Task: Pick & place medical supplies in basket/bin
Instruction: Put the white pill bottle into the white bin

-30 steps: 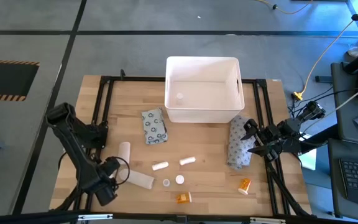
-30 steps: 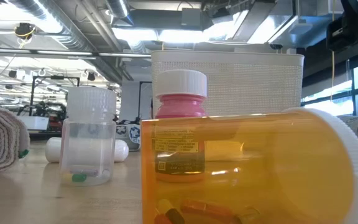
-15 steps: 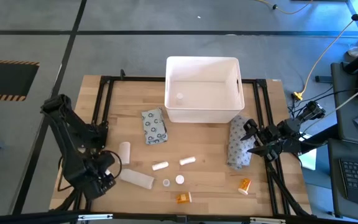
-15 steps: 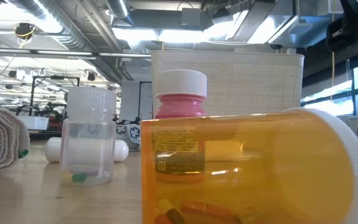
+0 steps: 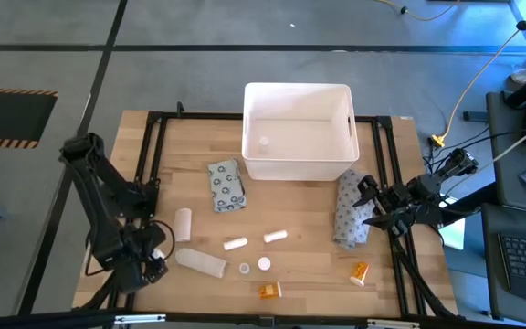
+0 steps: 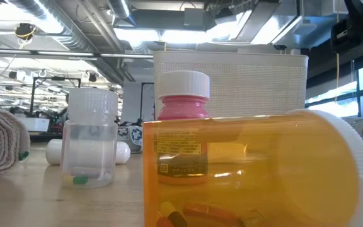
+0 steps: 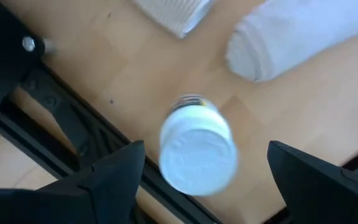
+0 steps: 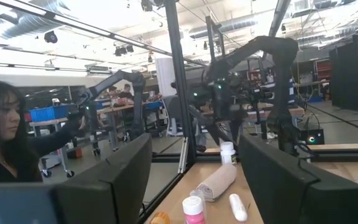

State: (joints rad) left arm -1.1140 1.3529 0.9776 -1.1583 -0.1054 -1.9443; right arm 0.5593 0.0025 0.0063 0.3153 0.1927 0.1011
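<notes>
Your left gripper (image 7: 197,177) hangs wide open, empty, over a white-capped bottle (image 7: 197,149) — right gripper (image 5: 370,206) part-open, holding nothing, parked beside the grey packet (image 5: 350,222).

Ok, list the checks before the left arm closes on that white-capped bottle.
1. Left gripper open: ok.
2. White-capped bottle between its fingers: ok.
3. White roll apart from the bottle: ok.
4. Gripper low enough to catch the bottle: not yet.
5. Bin open, with room inside: ok.
6. Right gripper out of the way at the table's right edge, open, beside the grey packet: ok.
</notes>
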